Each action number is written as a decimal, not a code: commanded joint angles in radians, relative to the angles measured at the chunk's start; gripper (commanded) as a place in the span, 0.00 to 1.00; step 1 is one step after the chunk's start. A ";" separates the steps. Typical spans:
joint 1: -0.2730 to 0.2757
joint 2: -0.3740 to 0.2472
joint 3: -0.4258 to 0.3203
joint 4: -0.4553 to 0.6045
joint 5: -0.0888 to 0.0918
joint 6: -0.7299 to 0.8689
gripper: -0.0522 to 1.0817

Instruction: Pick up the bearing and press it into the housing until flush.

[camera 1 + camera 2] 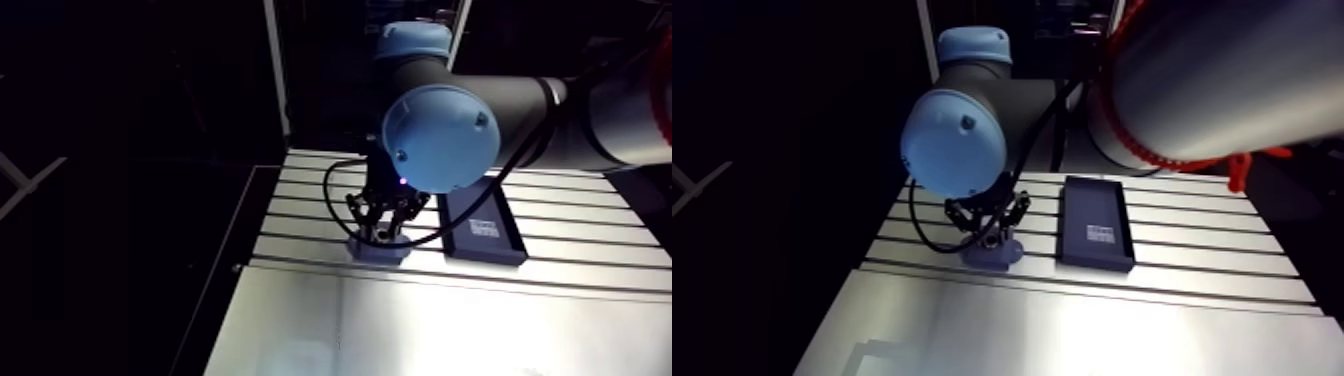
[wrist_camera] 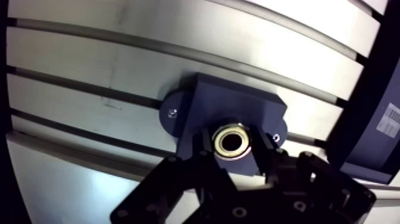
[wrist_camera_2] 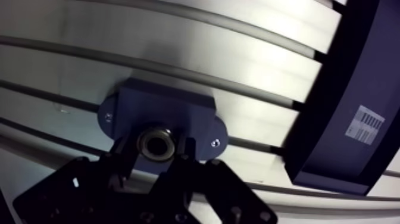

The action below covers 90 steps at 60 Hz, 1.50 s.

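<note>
A dark blue housing (image 2: 238, 107) with two screwed side lugs lies on the slotted aluminium table (image 2: 119, 65). The bearing (image 2: 232, 141), a metal ring with a dark bore, sits at the housing's middle, right between my fingers. My gripper (image 2: 233, 146) stands directly over the housing, shut on the bearing, with a finger (image 2: 204, 145) pressed against each side of it. How deep the bearing sits in the housing is hidden. In the arm view the gripper (image 1: 383, 228) reaches down onto the housing (image 1: 378, 252) near the table's front slots.
A dark rectangular tray (image 1: 484, 228) with a white barcode label (image 3: 364, 124) lies just beside the housing, on the side away from the table's left edge (image 1: 245, 240). A smooth plate (image 1: 420, 330) lies in front of the slots.
</note>
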<state>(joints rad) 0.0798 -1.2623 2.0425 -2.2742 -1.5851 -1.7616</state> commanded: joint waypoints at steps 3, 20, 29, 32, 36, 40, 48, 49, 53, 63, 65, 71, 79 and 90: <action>0.000 0.001 0.000 0.000 0.000 0.001 0.56; -0.001 -0.002 0.000 0.001 -0.002 0.001 0.05; -0.004 -0.011 -0.003 0.003 0.003 0.001 0.05; -0.005 -0.014 -0.007 0.004 0.003 0.001 0.05; -0.005 -0.024 -0.013 0.011 0.001 0.004 0.05; -0.003 -0.045 -0.022 0.034 0.001 0.011 0.05; -0.004 -0.078 -0.055 0.131 -0.005 0.059 0.05; -0.006 -0.080 -0.066 0.153 -0.004 0.084 0.05; -0.007 -0.081 -0.083 0.205 -0.006 0.162 0.07; -0.009 -0.083 -0.083 0.267 -0.021 0.384 0.22; -0.009 -0.084 -0.080 0.266 -0.027 0.403 0.23; -0.008 -0.087 -0.078 0.264 -0.031 0.420 0.57; -0.008 -0.087 -0.078 0.251 -0.025 0.417 0.74; -0.008 -0.082 -0.072 0.189 -0.025 0.405 0.82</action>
<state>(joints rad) 0.0719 -1.3471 1.9659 -2.0420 -1.6101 -1.3594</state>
